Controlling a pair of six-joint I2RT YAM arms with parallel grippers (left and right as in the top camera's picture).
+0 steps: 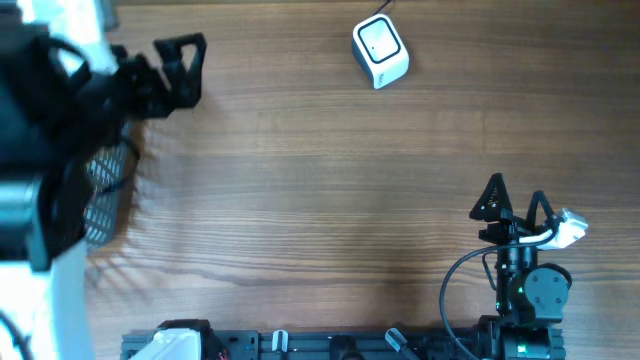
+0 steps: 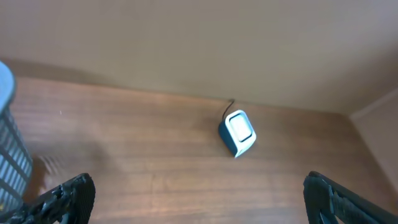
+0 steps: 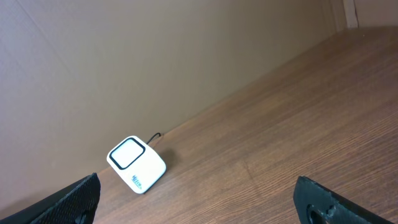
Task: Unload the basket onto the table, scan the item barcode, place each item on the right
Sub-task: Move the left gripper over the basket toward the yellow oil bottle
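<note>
Item to scan: not visible in any view. It's prob. inside the grey wire-mesh basket [image 1: 108,195] at the table's left side, mostly hidden under the left arm; can't confirm. The white box-shaped barcode scanner with blue sides [image 1: 380,52] sits near the far edge, window facing upward. Its thin black cable [image 2: 230,109] runs back toward the plain beige wall [image 3: 124,62]. Nothing is on or over the scanner.

Progress, as I judge it: nothing done yet. No item picked, no barcode shown to the scanner, so the whole pick, present and scan sequence is left.

Left gripper [image 1: 190,70] hangs nr the basket's far end, jaws spread wide, empty. Right gripper [image 1: 515,200] is at the near right, well apart from the scanner, jaws likewise spread wide w/ nothing between.

Room: the brown wooden table [image 1: 300,180] is bare between both arms and the scanner — plenty of space to carry smth across. Tight spots:
- the basket rim by the left arm
- the wall close behind the scanner
- the table's right edge, seen in the wrist views
</note>
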